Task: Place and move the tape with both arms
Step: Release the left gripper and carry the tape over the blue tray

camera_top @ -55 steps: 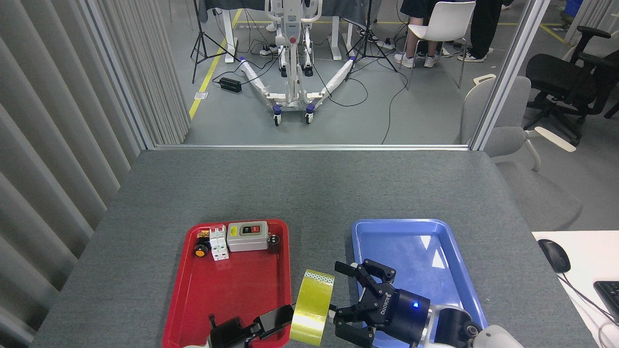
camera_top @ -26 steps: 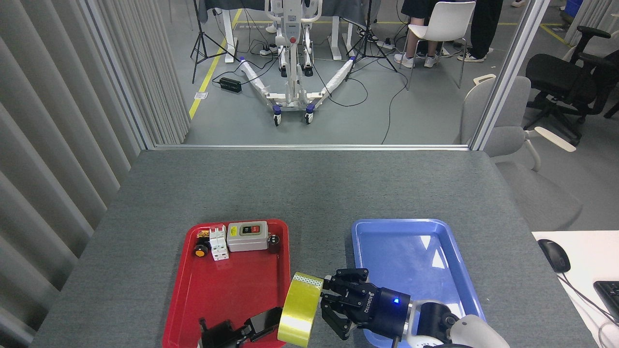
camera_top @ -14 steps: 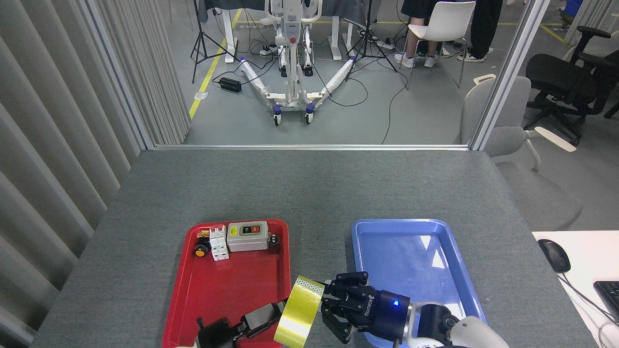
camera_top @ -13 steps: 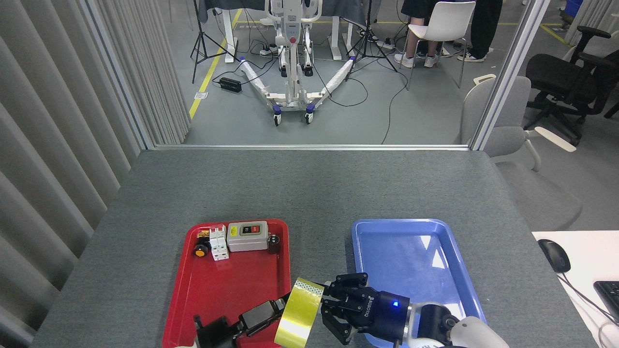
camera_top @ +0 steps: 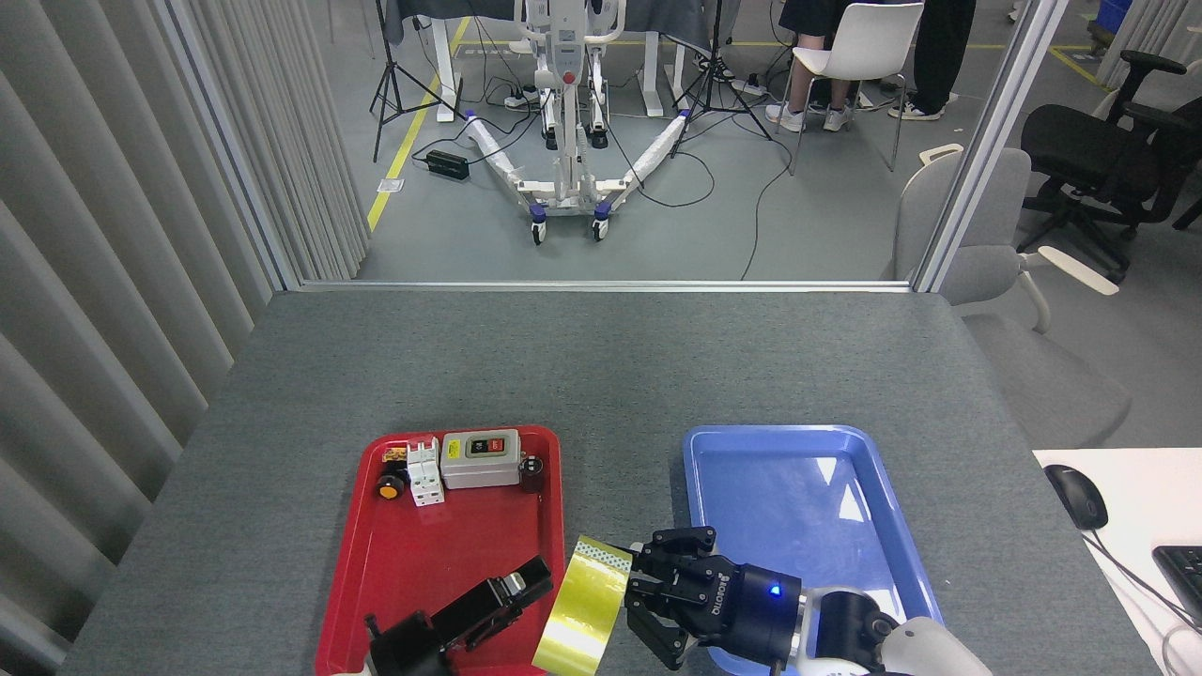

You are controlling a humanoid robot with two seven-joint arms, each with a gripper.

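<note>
The tape (camera_top: 577, 610), a yellow translucent roll standing on edge, hangs over the gap between the red tray (camera_top: 349, 563) and the blue tray (camera_top: 798, 488) near the table's front edge. My right gripper (camera_top: 639, 596) comes in from the right and is shut on the roll's right side, its blue light showing. My left gripper (camera_top: 526, 587) is high over the red tray, just left of the tape. A small gap separates it from the roll, and it holds nothing.
At the red tray's far end sit a grey switch box (camera_top: 481, 458), a white breaker (camera_top: 424, 469) and an orange button (camera_top: 389, 486). The blue tray holds nothing. A white desk with a mouse (camera_top: 1076, 496) and keyboard (camera_top: 1185, 568) stands to the right.
My left gripper has let go of the tape and drawn back to the left. The right gripper, open two seconds ago, closed on the roll and now holds it alone.
</note>
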